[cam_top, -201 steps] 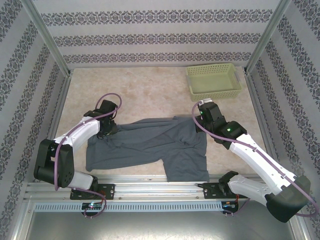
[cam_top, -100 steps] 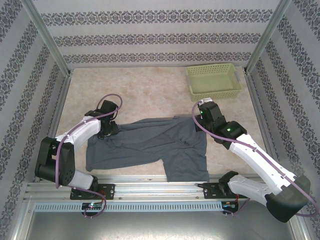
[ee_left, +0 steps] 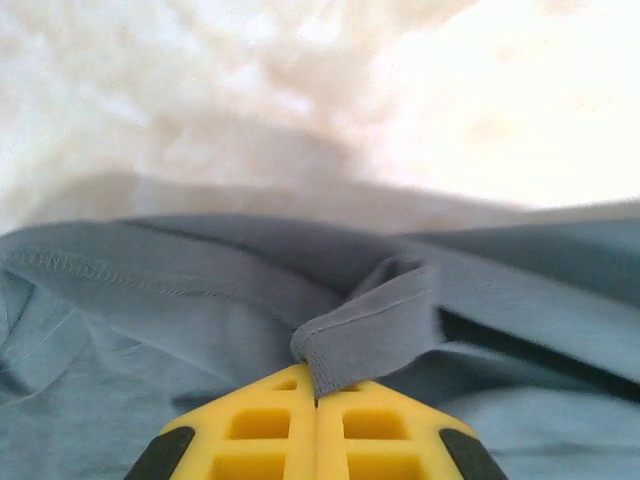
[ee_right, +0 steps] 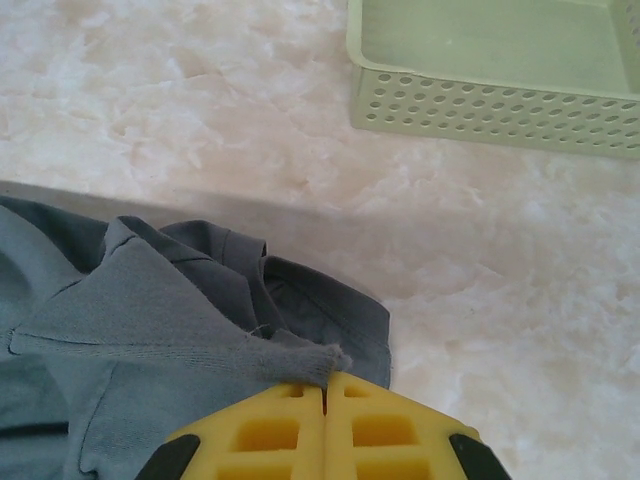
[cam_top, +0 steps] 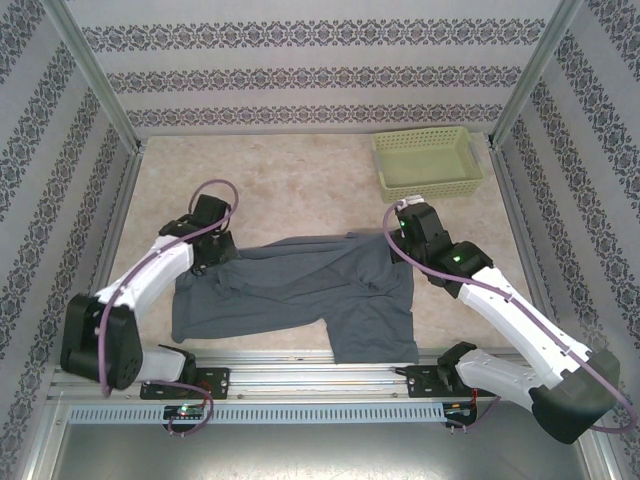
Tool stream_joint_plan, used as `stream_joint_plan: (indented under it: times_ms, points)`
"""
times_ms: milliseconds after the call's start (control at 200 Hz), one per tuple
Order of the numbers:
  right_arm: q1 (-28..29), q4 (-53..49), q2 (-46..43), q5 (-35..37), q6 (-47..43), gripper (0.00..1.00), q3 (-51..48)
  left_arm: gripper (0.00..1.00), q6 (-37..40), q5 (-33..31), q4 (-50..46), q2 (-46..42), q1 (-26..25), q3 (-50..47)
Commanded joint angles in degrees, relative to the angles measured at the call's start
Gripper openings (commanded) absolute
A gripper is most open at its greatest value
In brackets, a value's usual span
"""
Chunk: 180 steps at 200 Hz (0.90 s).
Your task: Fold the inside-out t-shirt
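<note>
Left gripper (ee_left: 318, 400) pinched shut on a hem fold of the inside-out t-shirt (cam_top: 300, 290), lying rumpled on the near half of the table (cam_top: 300, 190); right gripper (ee_right: 325, 388) clamps its far-right edge. I'd lift both evenly, cloth taut.

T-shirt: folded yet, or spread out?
Spread out, rumpled, not folded: the t-shirt lies wide across the table, with the left gripper and right gripper each pinching an edge.

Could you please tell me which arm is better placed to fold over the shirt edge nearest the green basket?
Right, probably: the right gripper is shut on the t-shirt corner nearest the basket, while the left gripper pinches the opposite edge.
</note>
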Motion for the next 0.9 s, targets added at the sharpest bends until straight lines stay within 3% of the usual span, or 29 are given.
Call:
stream_joint_plan:
  times_ms: [0, 180, 400, 515, 639, 754, 894]
  points:
    - [-0.7, 0.5, 1.5, 2.5, -2.5, 0.00, 5.6, 0.00, 0.2, 7.9, 6.8, -7.5, 3.8, 4.1]
    - [-1.2, -2.4, 4.1, 7.0, -6.3, 0.00, 15.6, 0.00, -7.6, 22.8, 22.3, -17.1, 10.7, 7.5]
    - [-2.3, -5.9, -0.1, 10.6, -12.3, 0.00, 25.6, 0.00, -14.3, 35.9, 29.9, -24.1, 21.6, 9.6]
    - [-2.1, -6.0, -2.2, 9.6, -12.3, 0.00, 27.8, 0.00, -12.9, 33.2, 27.5, -24.5, 22.3, 7.9]
    - [-2.0, -4.5, -2.2, 8.2, -11.8, 0.00, 26.2, 0.00, -12.8, 26.0, 16.0, -18.8, 24.1, 6.4]
    - [-2.0, -4.7, 0.0, 8.2, -12.0, 0.00, 26.0, 0.00, -16.4, 33.3, 19.1, -13.9, 28.8, 3.5]
    - [-1.2, -4.3, -0.4, 7.7, -13.5, 0.00, 28.1, 0.00, -14.6, 34.5, 20.8, -16.5, 29.0, 6.1]
